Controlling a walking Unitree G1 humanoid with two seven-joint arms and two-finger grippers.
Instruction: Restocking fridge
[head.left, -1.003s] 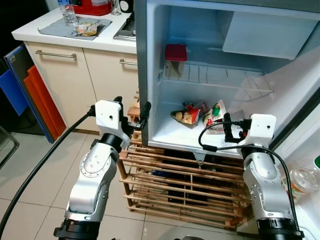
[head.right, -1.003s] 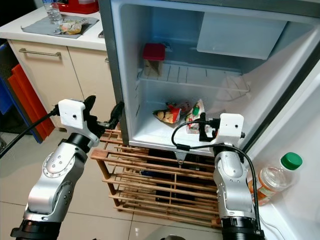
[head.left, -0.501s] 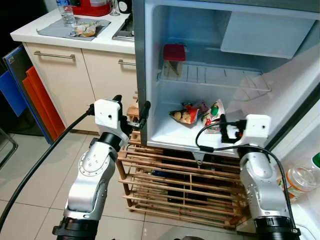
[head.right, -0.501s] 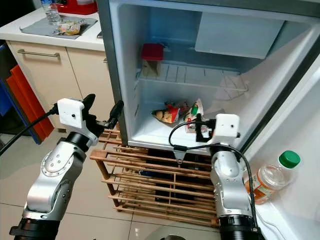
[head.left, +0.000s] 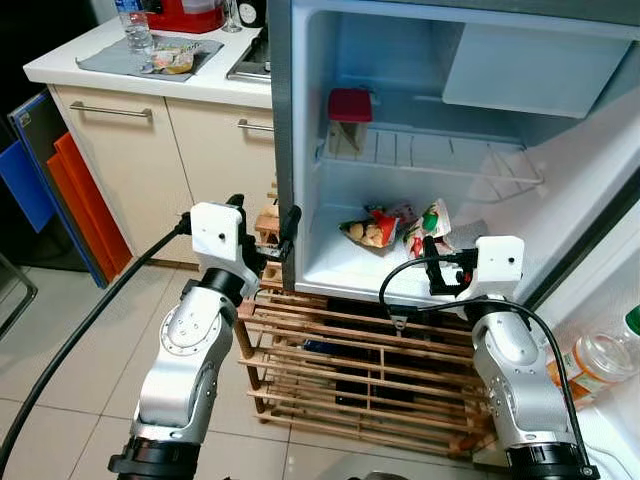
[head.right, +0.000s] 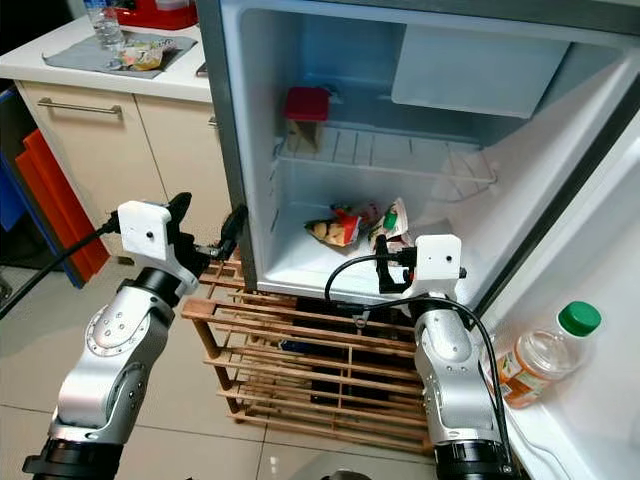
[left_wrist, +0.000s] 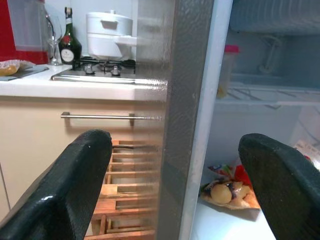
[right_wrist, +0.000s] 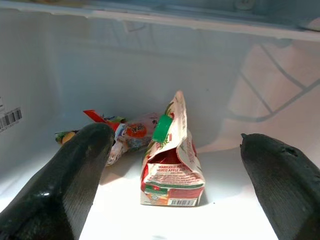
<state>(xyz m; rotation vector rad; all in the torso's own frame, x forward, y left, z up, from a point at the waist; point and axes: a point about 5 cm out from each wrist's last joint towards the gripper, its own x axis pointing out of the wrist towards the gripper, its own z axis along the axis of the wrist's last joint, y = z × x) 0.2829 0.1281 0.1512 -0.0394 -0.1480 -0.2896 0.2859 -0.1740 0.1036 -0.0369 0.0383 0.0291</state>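
The fridge stands open in front of me. On its bottom shelf a red juice carton with a green cap stands upright, and snack packets lie to its left. A red-lidded container sits on the wire shelf above. My right gripper is open at the front lip of the bottom shelf, pointing at the carton with nothing between its fingers. My left gripper is open and empty, straddling the front edge of the fridge's left wall.
A low wooden rack sits under the fridge. A green-capped bottle stands in the door shelf at the right. Cream cabinets and a counter with a water bottle are at the left, with blue and orange boards beside them.
My right gripper has shifted left along the front of the bottom shelf, closer to the carton. The left arm has stayed put.
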